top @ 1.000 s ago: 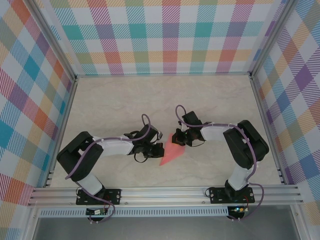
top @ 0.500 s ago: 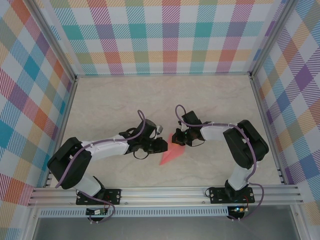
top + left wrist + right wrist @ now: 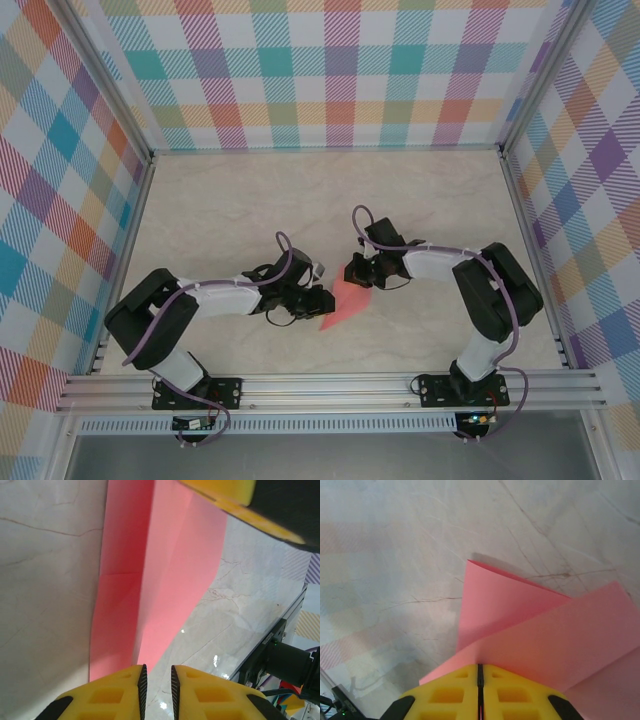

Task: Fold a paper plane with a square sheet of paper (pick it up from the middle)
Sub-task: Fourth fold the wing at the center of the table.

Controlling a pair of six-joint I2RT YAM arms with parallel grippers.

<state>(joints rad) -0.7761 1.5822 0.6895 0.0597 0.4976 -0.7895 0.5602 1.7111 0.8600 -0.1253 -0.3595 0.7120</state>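
The paper plane (image 3: 340, 308) is a folded salmon-pink dart lying on the marble table, its sharp tip pointing toward the near left. Its long creases (image 3: 150, 580) run away from my left gripper (image 3: 157, 668), which sits at its left side (image 3: 321, 300) with the jaws a narrow slit apart and bare table between them. My right gripper (image 3: 480, 666) is at the plane's wide far end (image 3: 358, 277), its yellow fingers pressed together on a raised pink flap (image 3: 530, 625). One yellow finger of the right gripper (image 3: 220, 495) shows at the top of the left wrist view.
Checkered walls (image 3: 330, 70) enclose the table on three sides. An aluminium rail (image 3: 330, 385) runs along the near edge by the arm bases. Open marble (image 3: 250, 200) lies behind and to both sides of the grippers.
My left gripper has shifted slightly beside the plane and its jaws have parted a little. The right gripper has stayed pinched on the flap, barely moving.
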